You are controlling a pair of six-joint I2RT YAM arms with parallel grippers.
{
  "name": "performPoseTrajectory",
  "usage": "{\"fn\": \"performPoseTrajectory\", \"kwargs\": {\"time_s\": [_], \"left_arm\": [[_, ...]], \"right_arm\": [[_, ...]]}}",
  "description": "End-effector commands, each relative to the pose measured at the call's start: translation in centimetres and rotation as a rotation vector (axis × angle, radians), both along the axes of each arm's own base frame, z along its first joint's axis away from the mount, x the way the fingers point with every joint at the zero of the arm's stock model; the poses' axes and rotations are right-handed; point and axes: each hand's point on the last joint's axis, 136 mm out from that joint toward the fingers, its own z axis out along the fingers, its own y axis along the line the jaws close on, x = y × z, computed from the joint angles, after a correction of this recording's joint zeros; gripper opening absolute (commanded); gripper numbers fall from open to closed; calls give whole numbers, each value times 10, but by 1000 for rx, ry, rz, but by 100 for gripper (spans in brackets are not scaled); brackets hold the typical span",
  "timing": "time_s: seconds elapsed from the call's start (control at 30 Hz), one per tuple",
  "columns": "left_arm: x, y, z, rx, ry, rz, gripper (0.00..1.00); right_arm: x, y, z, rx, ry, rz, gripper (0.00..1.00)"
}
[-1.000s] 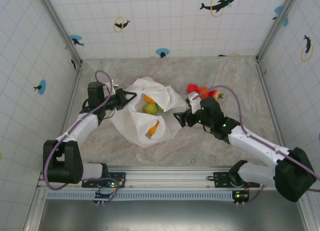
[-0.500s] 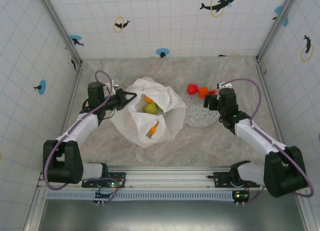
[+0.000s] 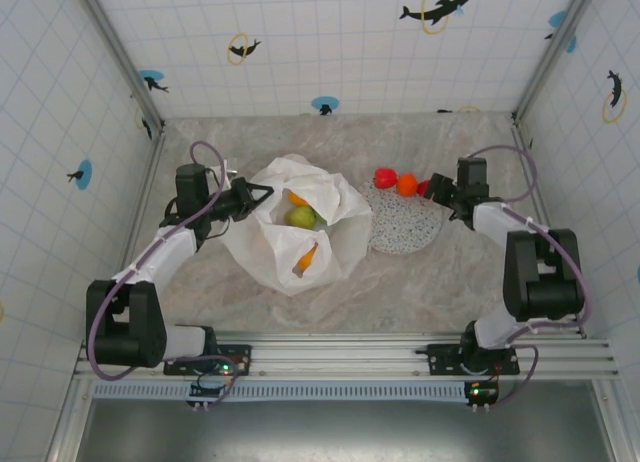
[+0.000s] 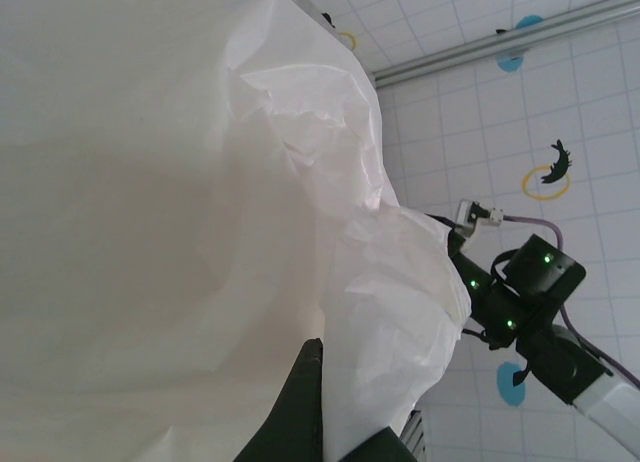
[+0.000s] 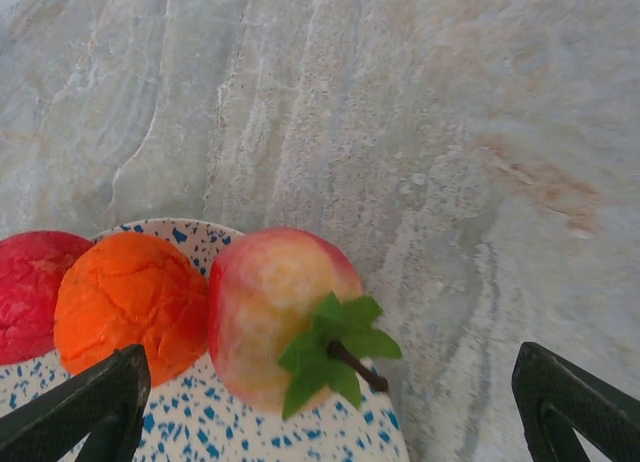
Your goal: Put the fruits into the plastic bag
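Bright, even light, soft shadows; the plastic bag (image 4: 150, 182) looks overexposed, perhaps slightly blurred.

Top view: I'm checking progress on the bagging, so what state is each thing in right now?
plastic bag: mouth open, green fruit and bagged orange fruit inside.
left hand: shut on the bag's edge.
right hand: open, at the leafed fruit, holding nothing.
plate: carrying red fruit, orange fruit and the leafed fruit.
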Motion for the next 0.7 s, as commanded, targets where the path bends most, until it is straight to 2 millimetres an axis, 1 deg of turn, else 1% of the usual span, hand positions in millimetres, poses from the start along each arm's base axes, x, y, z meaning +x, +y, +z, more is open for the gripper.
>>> {"fn": "performPoseTrajectory", "kwargs": {"time_s": [0.0, 0.07, 0.2, 0.37, 0.53, 0.57, 0.67], "left_arm": [[3, -2, 15, 0, -46, -10, 0], [3, -2, 15, -1, -45, -12, 0], [3, -2, 15, -1, -46, -12, 0], [2, -2, 16, -1, -50, -13, 0], [3, -2, 16, -1, -48, -12, 0], [3, -1, 16, -1, -48, -10, 0], [2, -2, 15, -2, -47, -12, 0]], "right_arm": [[20, 15, 8, 105, -16, 36, 92], [27, 15, 4, 106, -10, 34, 91], [32, 11, -5, 110, 12, 23, 86], [33, 10, -12, 121, 26, 25, 79], [33, 15, -17, 143, 42, 41, 72], [37, 16, -14, 147, 20, 46, 71], [38, 17, -14, 152, 14, 52, 66]]}}
